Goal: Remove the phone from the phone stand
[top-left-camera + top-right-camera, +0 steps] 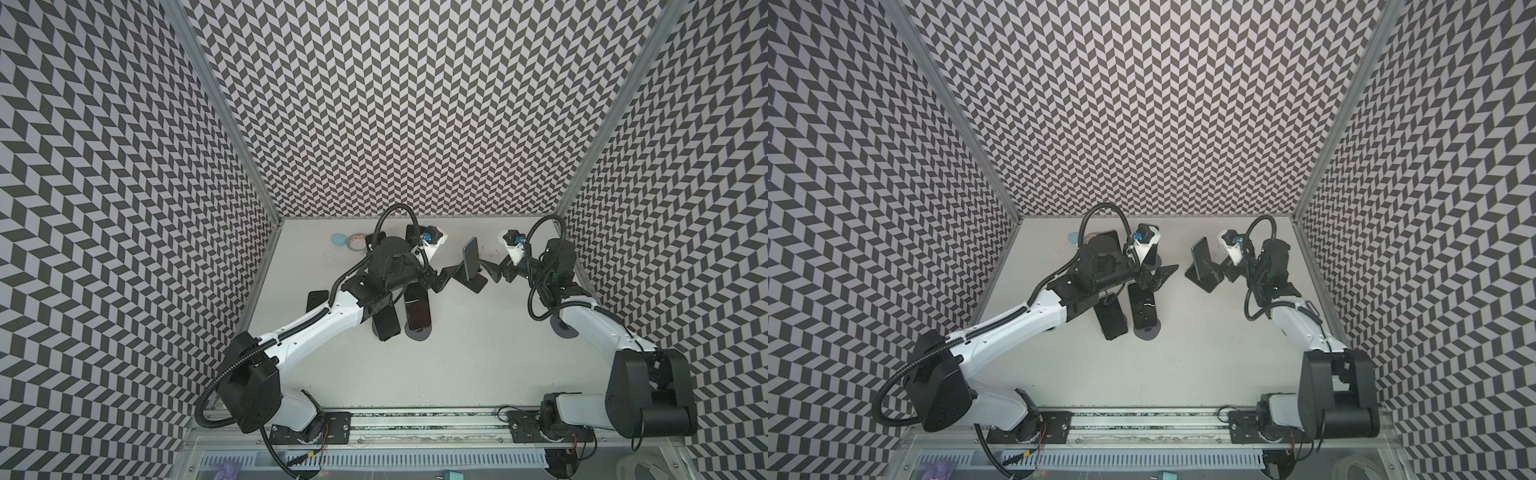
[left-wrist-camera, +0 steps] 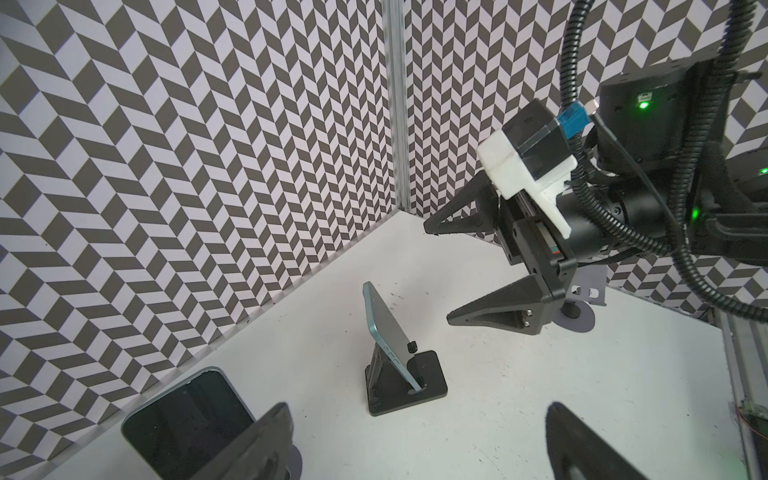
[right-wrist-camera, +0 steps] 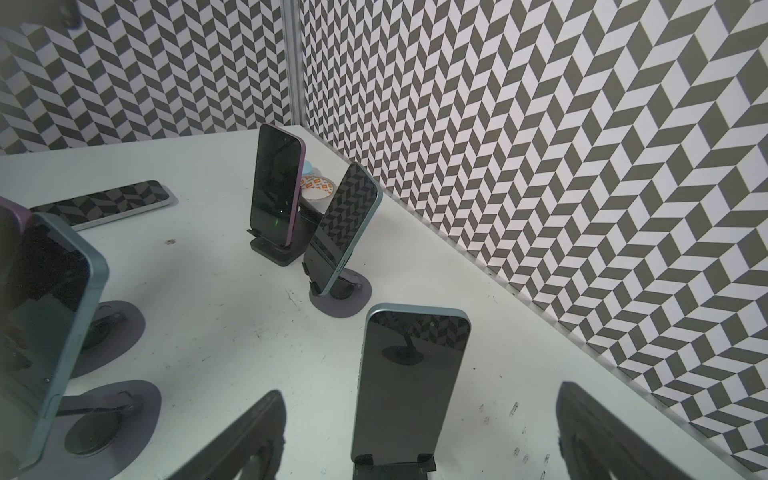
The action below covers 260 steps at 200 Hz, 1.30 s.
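On a matte black stand (image 2: 434, 376) leans a glossy phone (image 2: 386, 332).

On the bench (image 1: 457, 357), toward the back and right of the middle, the phone (image 1: 471, 257) leans in the phone stand (image 1: 477, 286). The left hand (image 1: 445, 277) is just left of it and the right hand (image 1: 491, 272) just right of it, neither touching. Further left, under the left arm, a second phone (image 1: 417, 309) and a third phone (image 1: 386, 324) sit side by side on stands. Behind these, near the back wall, a propped phone (image 3: 276, 187) stands, with a tape roll (image 1: 356, 242) to its left. A flat phone (image 3: 104, 203) lies on the bench toward the left wall
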Motion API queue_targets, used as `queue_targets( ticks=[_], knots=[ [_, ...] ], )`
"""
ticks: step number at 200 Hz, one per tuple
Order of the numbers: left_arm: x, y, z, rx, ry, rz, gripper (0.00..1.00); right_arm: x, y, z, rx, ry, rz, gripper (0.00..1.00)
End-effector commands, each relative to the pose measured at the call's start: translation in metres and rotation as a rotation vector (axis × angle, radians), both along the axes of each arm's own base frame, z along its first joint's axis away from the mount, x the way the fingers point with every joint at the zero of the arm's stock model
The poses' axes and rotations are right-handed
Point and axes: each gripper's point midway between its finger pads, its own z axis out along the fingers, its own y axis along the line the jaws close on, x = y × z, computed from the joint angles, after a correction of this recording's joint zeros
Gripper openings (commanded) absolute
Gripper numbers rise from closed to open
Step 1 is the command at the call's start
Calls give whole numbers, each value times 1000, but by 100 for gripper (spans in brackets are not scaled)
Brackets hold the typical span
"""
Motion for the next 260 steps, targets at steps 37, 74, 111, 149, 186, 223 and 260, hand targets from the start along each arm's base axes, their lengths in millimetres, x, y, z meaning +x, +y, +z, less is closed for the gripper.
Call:
queue_targets(
  ticks=[37, 74, 111, 149, 186, 223, 260],
  knots=[
    [3, -9, 17, -38, -45, -18, 95, 0, 1, 8, -26, -67, 31, 98],
    [5, -11, 18, -43, -39, -19, 95, -6, -1, 8, -35, -77, 30, 99],
    [5, -13, 14, -47, -30, -23, 95, -10, -1, 7, -28, -72, 37, 99],
    [8, -16, 5, -39, -19, -24, 95, -7, 1, 1, -19, -51, 55, 100],
    [10, -18, 1, -37, -8, -23, 95, -1, 7, -7, 0, -43, 100, 99],
    [9, -17, 0, -29, -3, -23, 95, 12, 12, -13, 14, -12, 123, 99],
    [9, -12, -2, -5, -11, -8, 96, 25, 15, -18, 24, 8, 119, 99]
  ],
)
